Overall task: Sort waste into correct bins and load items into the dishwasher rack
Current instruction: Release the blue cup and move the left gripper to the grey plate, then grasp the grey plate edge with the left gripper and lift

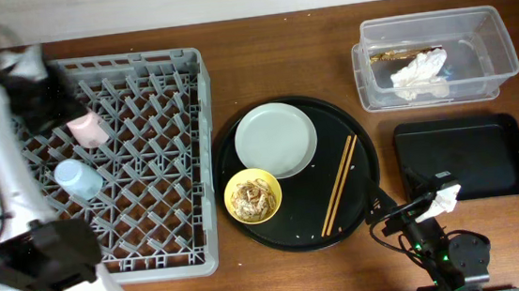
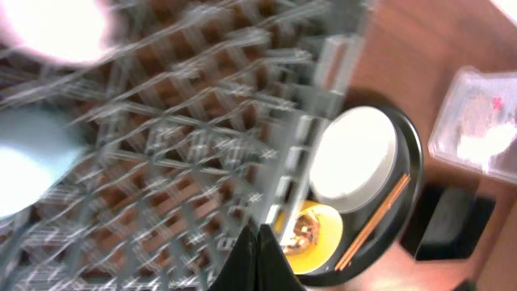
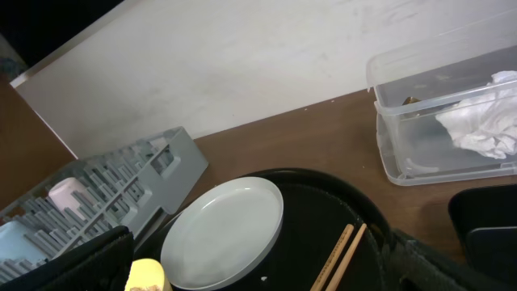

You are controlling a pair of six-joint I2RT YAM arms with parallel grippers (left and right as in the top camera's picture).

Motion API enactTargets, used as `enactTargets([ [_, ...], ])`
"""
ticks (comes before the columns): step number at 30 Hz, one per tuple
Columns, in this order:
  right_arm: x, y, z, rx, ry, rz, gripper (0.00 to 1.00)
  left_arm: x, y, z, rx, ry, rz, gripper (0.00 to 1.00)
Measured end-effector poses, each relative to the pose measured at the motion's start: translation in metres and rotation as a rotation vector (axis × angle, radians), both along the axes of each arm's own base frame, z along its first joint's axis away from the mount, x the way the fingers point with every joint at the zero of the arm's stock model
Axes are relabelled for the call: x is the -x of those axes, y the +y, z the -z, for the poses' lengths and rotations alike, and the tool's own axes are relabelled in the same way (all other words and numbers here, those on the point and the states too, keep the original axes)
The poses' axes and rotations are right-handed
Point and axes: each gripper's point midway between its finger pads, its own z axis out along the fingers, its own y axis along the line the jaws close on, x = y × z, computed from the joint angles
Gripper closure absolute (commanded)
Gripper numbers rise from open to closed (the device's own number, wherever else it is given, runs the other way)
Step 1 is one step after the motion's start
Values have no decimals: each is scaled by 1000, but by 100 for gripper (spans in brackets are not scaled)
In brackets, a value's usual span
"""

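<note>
L tool [image 2: 257, 252] is clenched, tips pressed together w/ nothing between them, hanging over the dishwasher rack [image 1: 163, 173] close to the pink cup; its wrist view is motion-blurred. In the rack, close to the L tool, the pink cup [image 1: 89, 130] and light-blue cup [image 1: 79, 177] sit among the pegs, near each other but apart. Right of the L tool, just past the rack wall, is the round black tray [image 1: 359, 151] on the bench [image 1: 261, 51]. On the tray are the pale plate [image 1: 276, 140] and the yellow bowl [image 1: 253, 195], which touches the plate's rim and is nearest the L tool. The waste scraps [image 1: 252, 200] are heaped inside the bowl. The chopsticks [image 1: 338, 186] lie together on the side farthest from the L tool. R tool [image 3: 262, 267] is released, fingers [image 3: 89, 263] spread wide and empty, sitting by the tray's rim. The plate is straight ahead of it, the chopsticks just in front and slightly right, and the bowl across the tray to the left. Ahead-right of the R tool is the clear tub [image 1: 500, 44] w/ a crumpled white tissue [image 1: 420, 70] inside. The black rect tray [image 1: 463, 156] is right of the tool, nearer than the tub.
</note>
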Motion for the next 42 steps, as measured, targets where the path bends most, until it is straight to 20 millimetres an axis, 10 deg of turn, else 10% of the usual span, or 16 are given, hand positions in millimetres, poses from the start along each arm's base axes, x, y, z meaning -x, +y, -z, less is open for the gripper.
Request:
enactTargets([
  [3, 0, 0, 0, 0, 0, 0, 1, -16, -85, 14, -10, -42, 215, 98],
  [9, 0, 0, 0, 0, 1, 0, 1, -25, -201, 66, -91, -107, 430, 52],
  [16, 0, 0, 0, 0, 0, 0, 1, 8, -314, 116, -149, -226, 725, 34],
  [29, 0, 0, 0, 0, 0, 0, 1, 64, -378, 202, -253, -314, 1030, 38],
  [33, 0, 0, 0, 0, 0, 0, 1, 71, -377, 239, -281, -245, 1067, 57],
  [37, 0, 0, 0, 0, 0, 0, 1, 68, -376, 239, -291, -256, 1072, 98],
  [42, 0, 0, 0, 0, 0, 0, 1, 64, -378, 231, -301, -271, 1071, 99],
])
